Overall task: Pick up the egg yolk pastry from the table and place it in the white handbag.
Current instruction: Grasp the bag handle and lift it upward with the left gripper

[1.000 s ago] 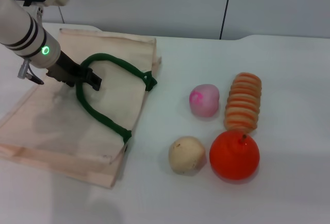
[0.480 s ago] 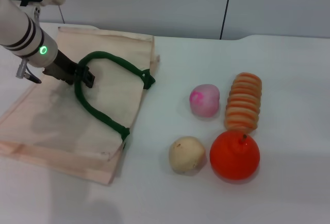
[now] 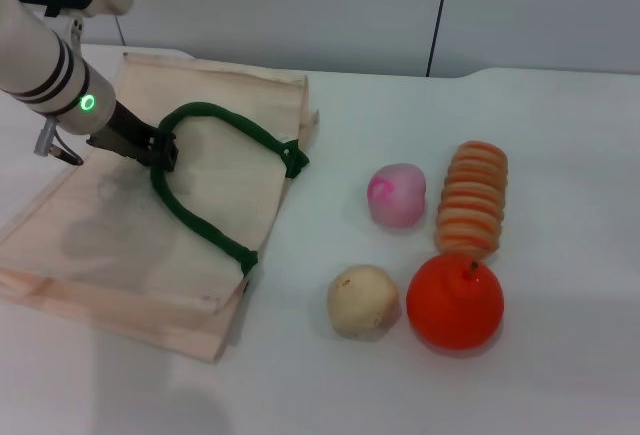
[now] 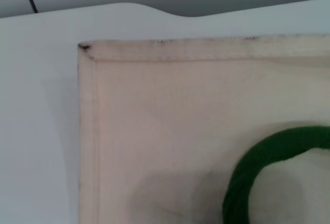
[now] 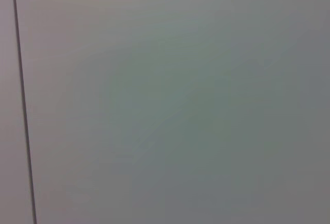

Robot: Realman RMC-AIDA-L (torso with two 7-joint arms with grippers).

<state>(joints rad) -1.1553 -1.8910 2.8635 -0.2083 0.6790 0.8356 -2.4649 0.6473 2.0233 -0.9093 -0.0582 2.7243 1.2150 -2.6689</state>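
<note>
The white handbag [image 3: 110,245] lies flat on the table at the left, with its green rope handle [image 3: 230,130] looped on top. My left gripper [image 3: 160,147] is over the bag and closing on the handle's left bend. The left wrist view shows the bag's corner [image 4: 154,131] and a curve of the green handle [image 4: 258,167]. The egg yolk pastry [image 3: 362,300], a pale beige ball, sits on the table right of the bag, beside the orange fruit. The right gripper is out of view; its wrist view shows only a grey wall.
A pink-and-white round bun [image 3: 397,194] and a ridged orange-striped long pastry [image 3: 473,198] lie behind the egg yolk pastry. An orange fruit [image 3: 454,301] touches or nearly touches the pastry's right side. The white table [image 3: 560,125] ends at a grey wall behind.
My left gripper has moved a little right and to the front with the green handle in it. The handle loop and the bag's upper layer shifted with it. The foods have not moved.
</note>
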